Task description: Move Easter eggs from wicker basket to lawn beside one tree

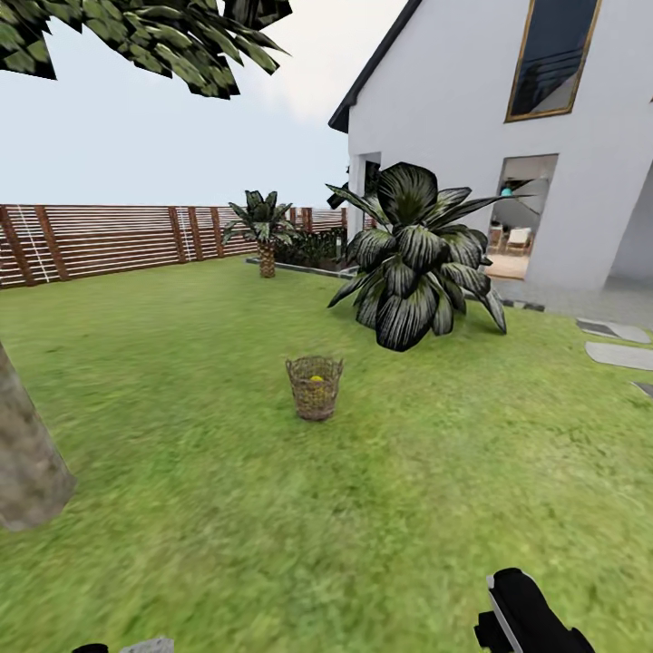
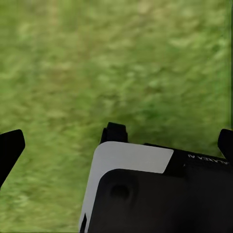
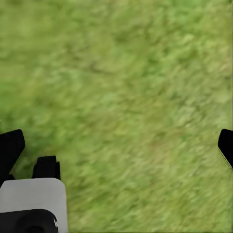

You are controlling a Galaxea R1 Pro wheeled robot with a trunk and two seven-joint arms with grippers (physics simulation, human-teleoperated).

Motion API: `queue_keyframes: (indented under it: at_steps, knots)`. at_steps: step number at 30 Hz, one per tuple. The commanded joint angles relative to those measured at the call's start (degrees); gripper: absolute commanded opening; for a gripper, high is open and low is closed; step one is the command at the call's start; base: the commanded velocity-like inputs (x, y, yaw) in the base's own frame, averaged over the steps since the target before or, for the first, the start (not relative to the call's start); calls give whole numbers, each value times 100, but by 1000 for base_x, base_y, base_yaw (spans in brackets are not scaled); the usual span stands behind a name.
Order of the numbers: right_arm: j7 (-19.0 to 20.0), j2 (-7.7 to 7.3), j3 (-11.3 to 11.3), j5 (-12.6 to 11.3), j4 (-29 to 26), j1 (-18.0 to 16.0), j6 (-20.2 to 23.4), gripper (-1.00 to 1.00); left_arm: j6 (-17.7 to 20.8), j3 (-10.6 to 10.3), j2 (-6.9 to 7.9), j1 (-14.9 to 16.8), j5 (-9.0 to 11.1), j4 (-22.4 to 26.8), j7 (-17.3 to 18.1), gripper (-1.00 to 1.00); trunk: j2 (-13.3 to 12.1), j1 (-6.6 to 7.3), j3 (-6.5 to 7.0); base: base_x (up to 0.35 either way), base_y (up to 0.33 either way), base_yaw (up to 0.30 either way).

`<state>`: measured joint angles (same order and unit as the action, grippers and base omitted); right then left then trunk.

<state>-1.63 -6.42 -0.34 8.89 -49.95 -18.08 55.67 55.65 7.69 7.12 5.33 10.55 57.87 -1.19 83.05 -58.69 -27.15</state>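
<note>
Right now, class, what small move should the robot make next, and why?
Probably drive forward toward the wicker basket. It stands well ahead on the lawn, something yellow showing inside, far beyond both arms. Both wrist views show only grass between the open left tool and right tool fingertips.

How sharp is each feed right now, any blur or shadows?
Head view: small brown wicker basket fairly crisp, yellow inside it; grey-tan tree trunk and edges soft; faint shadows. Both wrist views: green grass lawn smeared; black fingertips sharper.
</note>
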Motion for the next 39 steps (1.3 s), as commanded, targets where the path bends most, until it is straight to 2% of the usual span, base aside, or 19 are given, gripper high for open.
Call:
queue_keyframes:
  at_steps: [1,20,28,39]
  knots:
    - [-4,0,-1,8,-6,-2,23,100,25,5,0,3,33,4,-13,100,3,-3,-6,337,0,79]
    - [5,0,7,-1,-6,-2,23,100,16,-9,-11,3,35,-19,-4,100,3,-3,-6,337,0,30]
    - [0,0,7,8,19,-2,23,100,8,-13,-124,3,12,-64,-10,100,3,-3,-6,337,0,0]
    - [-4,7,16,8,28,-2,19,100,7,-19,-132,3,-5,-67,-12,100,3,-3,-6,337,0,10]
